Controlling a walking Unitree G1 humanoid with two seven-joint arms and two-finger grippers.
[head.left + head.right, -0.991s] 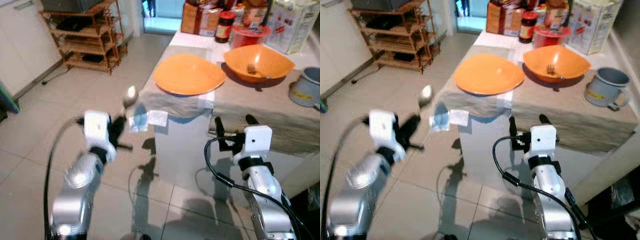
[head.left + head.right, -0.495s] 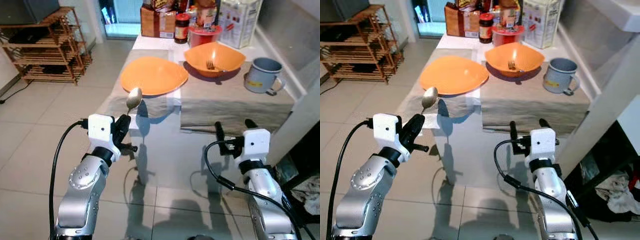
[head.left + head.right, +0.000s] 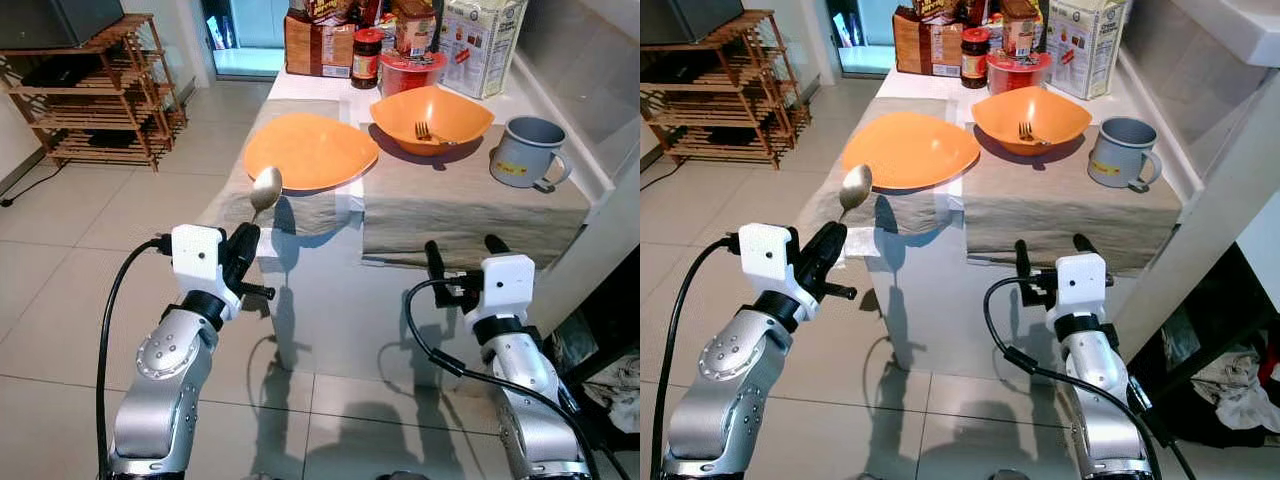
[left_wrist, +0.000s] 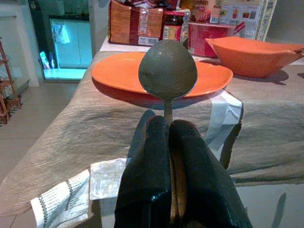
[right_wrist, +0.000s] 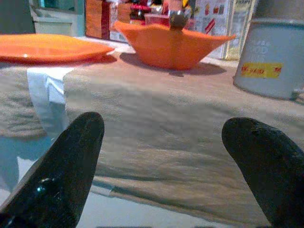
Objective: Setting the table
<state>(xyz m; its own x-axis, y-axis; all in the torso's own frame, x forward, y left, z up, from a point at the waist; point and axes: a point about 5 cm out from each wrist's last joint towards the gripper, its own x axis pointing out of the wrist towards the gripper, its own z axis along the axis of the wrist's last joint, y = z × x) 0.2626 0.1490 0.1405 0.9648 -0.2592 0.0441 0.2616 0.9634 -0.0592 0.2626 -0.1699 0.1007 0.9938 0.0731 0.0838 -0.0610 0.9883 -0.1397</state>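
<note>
Tiled floor runs up to a cloth-covered table (image 3: 470, 215) carrying an orange plate (image 3: 308, 150) at the left, an orange bowl (image 3: 443, 115) with a fork (image 3: 424, 131) further right, and a grey mug (image 3: 527, 152) at the far right. Near the table's left corner, the left gripper (image 3: 243, 258) pinches a spoon (image 3: 265, 189) by its handle, bowl end upward. Being light, stiff, smooth metal, it would likely slip or twist if squeezed loosely. The right gripper (image 3: 461, 268) hangs spread apart, empty, before the table's near edge.

Orange plate (image 3: 309, 151), orange bowl (image 3: 430, 118). Grey mug (image 3: 527, 152) with yellow label. Beige-grey table runner (image 3: 470, 200), fine woven stripes. Dull silver spoon (image 4: 167, 71). Red container (image 3: 411, 72). Black fingers (image 4: 154, 161) on left gripper (image 4: 168, 130). Pale grey floor tiles (image 3: 70, 270).
</note>
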